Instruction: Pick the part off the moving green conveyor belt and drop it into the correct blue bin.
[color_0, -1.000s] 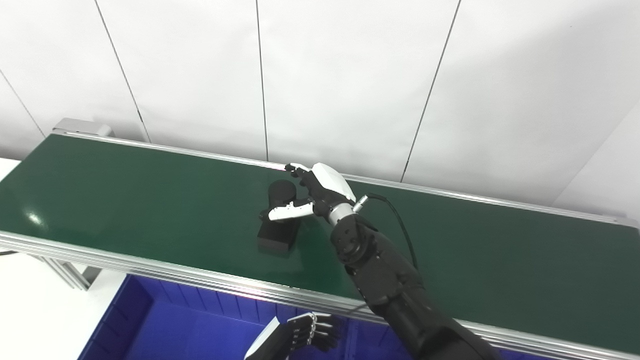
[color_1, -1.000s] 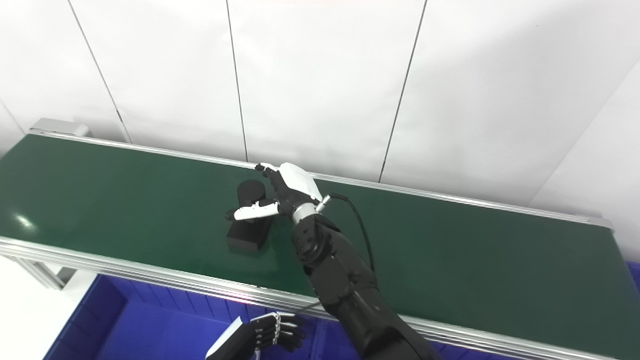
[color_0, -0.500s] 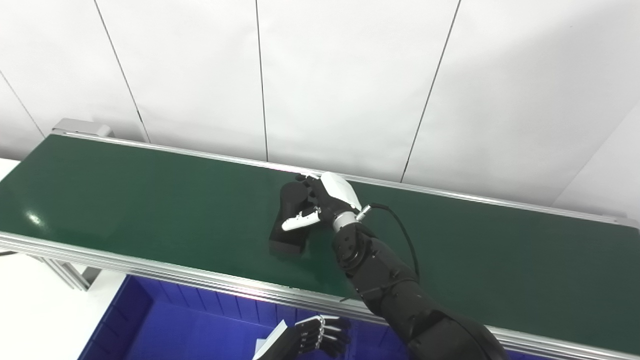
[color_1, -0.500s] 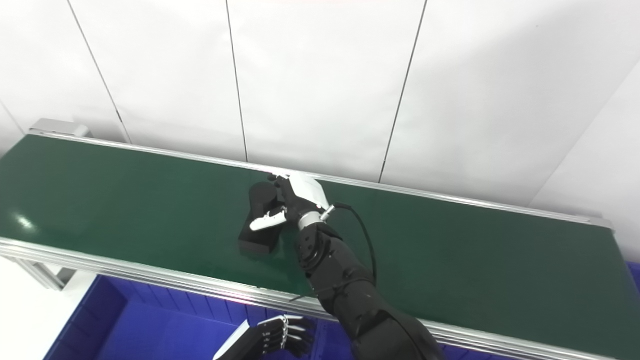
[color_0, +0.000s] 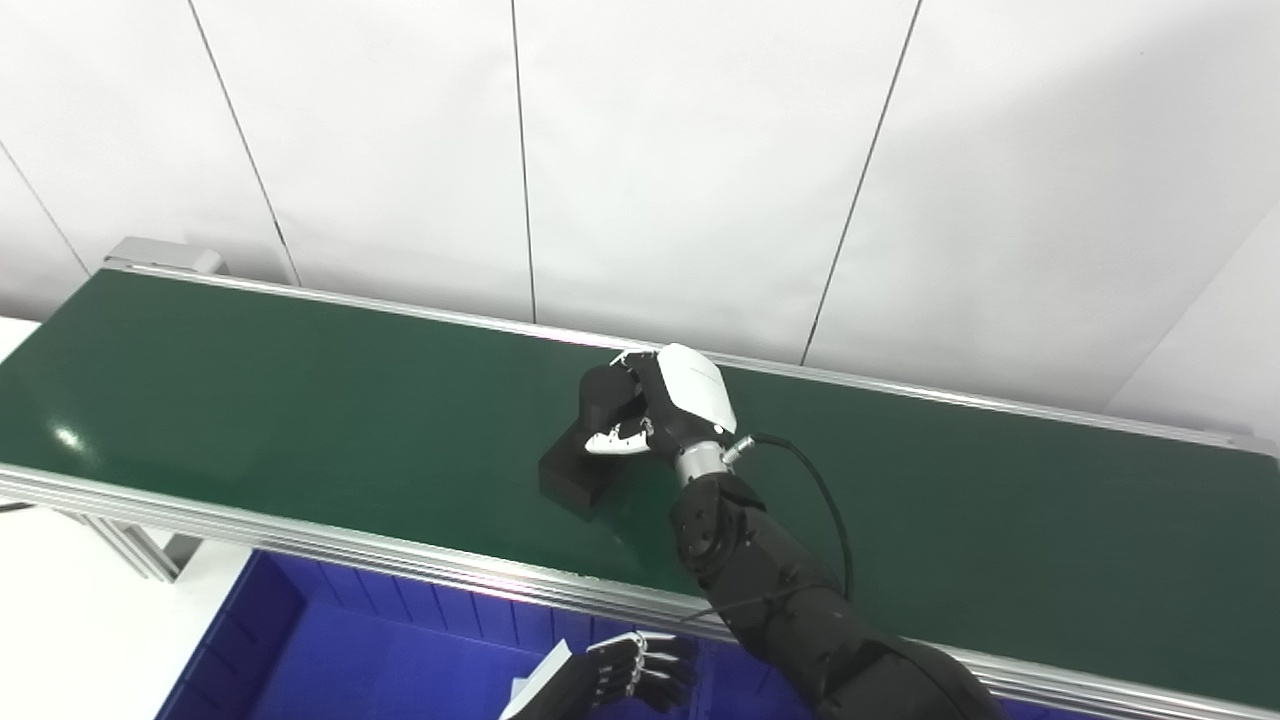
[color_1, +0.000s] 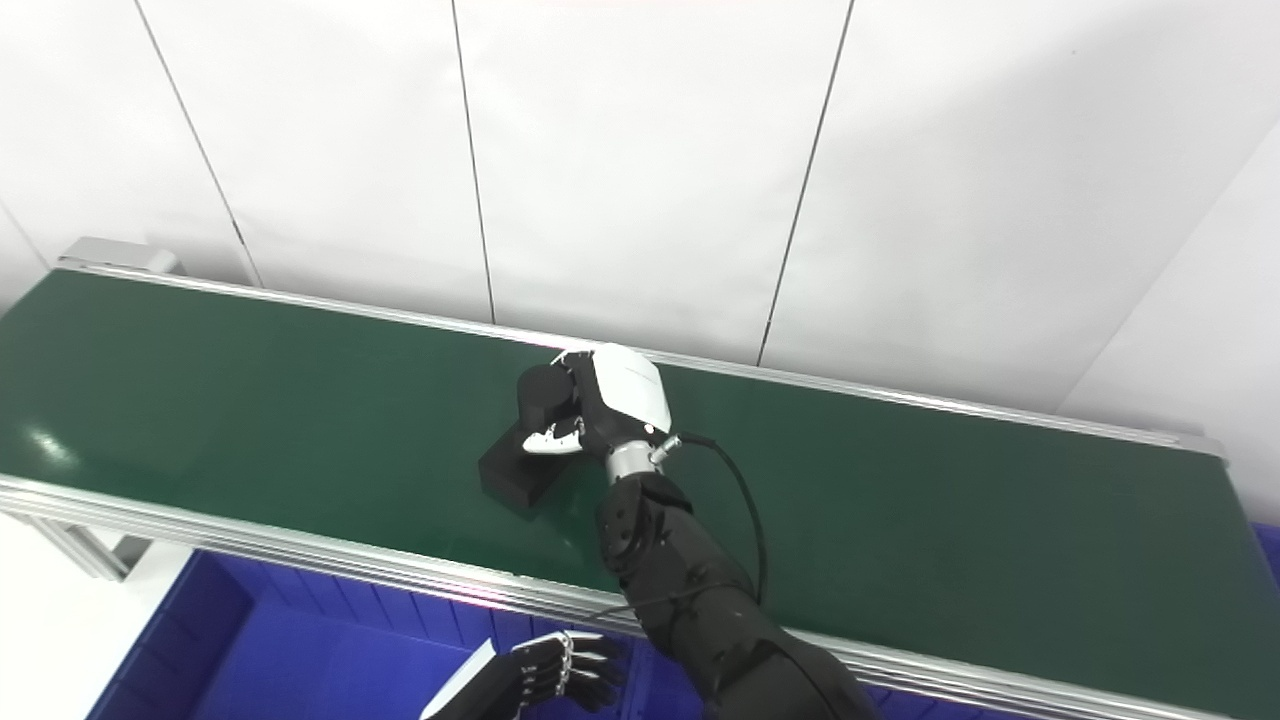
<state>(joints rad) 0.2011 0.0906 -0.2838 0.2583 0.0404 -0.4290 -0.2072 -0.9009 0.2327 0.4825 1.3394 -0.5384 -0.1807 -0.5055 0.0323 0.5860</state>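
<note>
Right hand (color_0: 672, 405) closes its fingers around the black part (color_0: 592, 440) on the green conveyor belt (color_0: 250, 400); lift and drop into the blue bin (color_0: 300, 650) remain.

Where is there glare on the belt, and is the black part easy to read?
Left eye view: a small glare spot on the conveyor belt near its left end. Right eye view: black part merges with the right robot hand gripping it; little surface detail.

The right arm (color_0: 780, 590) is bulky and matte black, built from rounded jointed segments; a silver metal cuff (color_0: 697, 461) rings its wrist, and a thin black cable (color_0: 830, 510) loops out from a small plug there. The right hand (color_0: 668, 412) has a glossy white back shell, black fingers and a white-tipped thumb; the left hand (color_0: 625, 675) has black fingers with pale metal knuckle pins and a white back panel.
</note>
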